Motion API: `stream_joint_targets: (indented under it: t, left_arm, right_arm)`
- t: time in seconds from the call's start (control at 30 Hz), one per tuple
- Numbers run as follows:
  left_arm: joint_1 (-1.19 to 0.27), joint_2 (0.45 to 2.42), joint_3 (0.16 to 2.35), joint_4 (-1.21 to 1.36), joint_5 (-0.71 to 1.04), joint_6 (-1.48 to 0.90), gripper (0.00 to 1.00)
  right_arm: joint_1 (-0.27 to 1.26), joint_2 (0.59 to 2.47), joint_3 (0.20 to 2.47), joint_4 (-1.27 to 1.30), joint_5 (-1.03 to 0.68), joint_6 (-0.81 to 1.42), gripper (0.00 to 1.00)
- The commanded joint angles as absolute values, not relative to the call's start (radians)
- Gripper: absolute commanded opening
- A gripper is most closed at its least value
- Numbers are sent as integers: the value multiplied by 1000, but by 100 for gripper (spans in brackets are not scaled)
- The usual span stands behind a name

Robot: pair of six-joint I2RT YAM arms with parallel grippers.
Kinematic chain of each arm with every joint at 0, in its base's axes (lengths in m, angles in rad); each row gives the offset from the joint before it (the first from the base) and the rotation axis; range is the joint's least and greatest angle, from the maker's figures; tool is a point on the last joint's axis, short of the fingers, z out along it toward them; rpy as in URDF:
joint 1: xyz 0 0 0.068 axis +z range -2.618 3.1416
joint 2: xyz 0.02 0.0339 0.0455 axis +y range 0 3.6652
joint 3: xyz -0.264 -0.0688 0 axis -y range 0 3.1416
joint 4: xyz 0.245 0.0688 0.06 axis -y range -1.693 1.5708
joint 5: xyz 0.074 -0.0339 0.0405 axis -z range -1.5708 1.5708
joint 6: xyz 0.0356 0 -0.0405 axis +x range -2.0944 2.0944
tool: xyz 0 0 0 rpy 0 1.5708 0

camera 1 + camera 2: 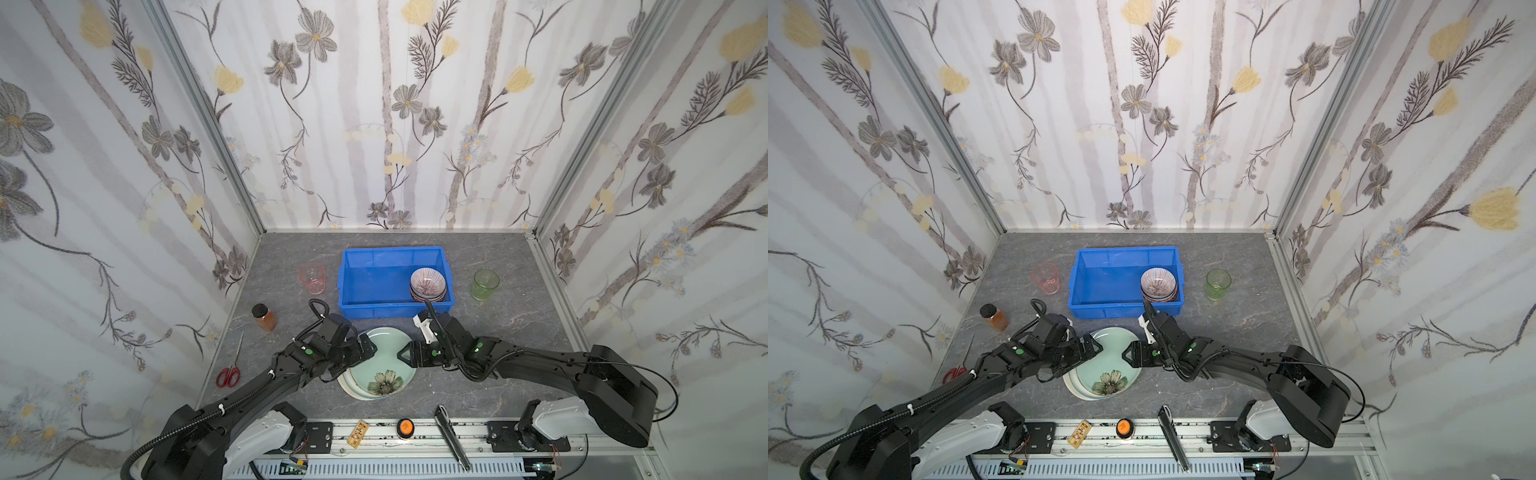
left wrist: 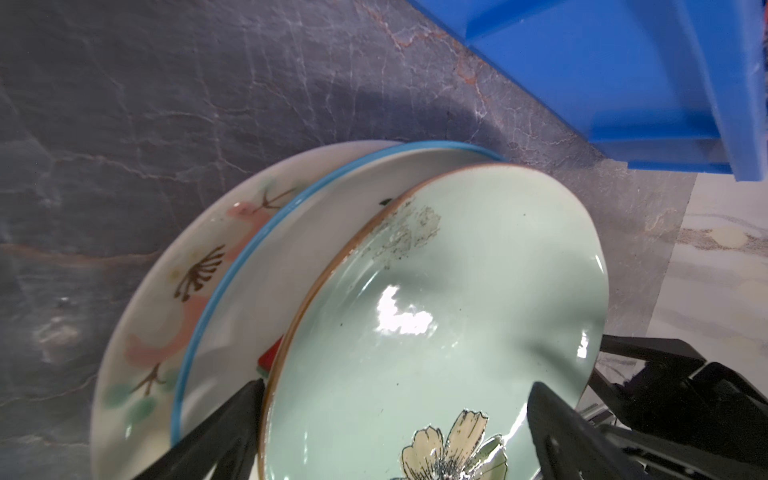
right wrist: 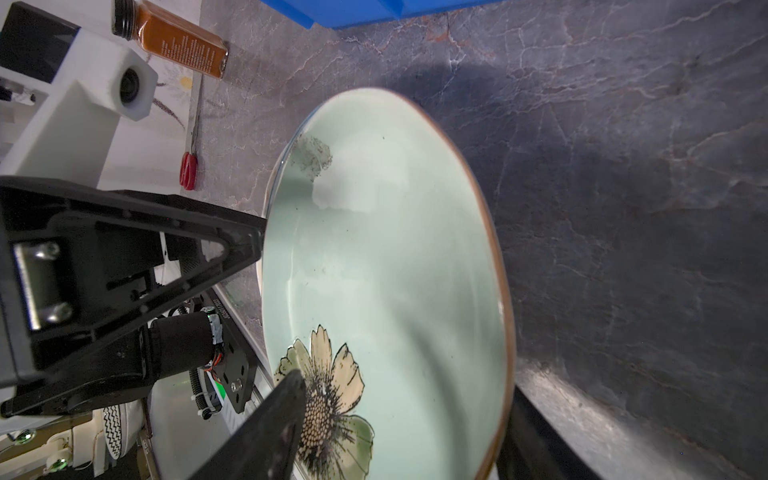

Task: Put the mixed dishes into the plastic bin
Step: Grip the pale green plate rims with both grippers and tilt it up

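Left gripper (image 1: 368, 349) is straddling the green plate (image 1: 386, 363) wide open and right gripper (image 1: 405, 353) half open, neither visibly clamping; lifting now risks it slipping.

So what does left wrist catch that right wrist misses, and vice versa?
Left wrist only: cream plate with drawings and blue-rimmed plate stacked under the pale green flower plate. Right wrist only: amber jar, red-handled scissors. Both: that green plate, the blue bin, grey marbled table.
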State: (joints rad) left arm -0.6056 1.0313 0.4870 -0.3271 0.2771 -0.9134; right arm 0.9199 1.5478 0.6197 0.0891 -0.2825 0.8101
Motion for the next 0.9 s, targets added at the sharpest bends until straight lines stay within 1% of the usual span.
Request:
stream_joint_targets:
  t: [0.0, 0.17, 0.27, 0.37, 0.73, 0.87]
  left_arm:
    - [-619, 1037, 496, -227, 307, -940, 100]
    - [-632, 1052, 502, -213, 304, -943, 100]
    - [-635, 1061, 498, -209, 304, -943, 100]
    - [-640, 1062, 497, -204, 300, -945, 100]
    - [-646, 1069, 487, -193, 301, -943, 100]
    - [-647, 1065, 480, -190, 300, -941, 100]
  right_arm:
    - [922, 1542, 612, 146, -299, 827, 66]
    - [922, 1535, 607, 148, -287, 831, 58]
    - [921, 1525, 603, 146, -275, 834, 48]
    - [922, 1520, 601, 145, -265, 838, 40]
    - [919, 1487, 581, 161, -250, 863, 17]
    - [918, 1483, 577, 166, -259, 878, 6]
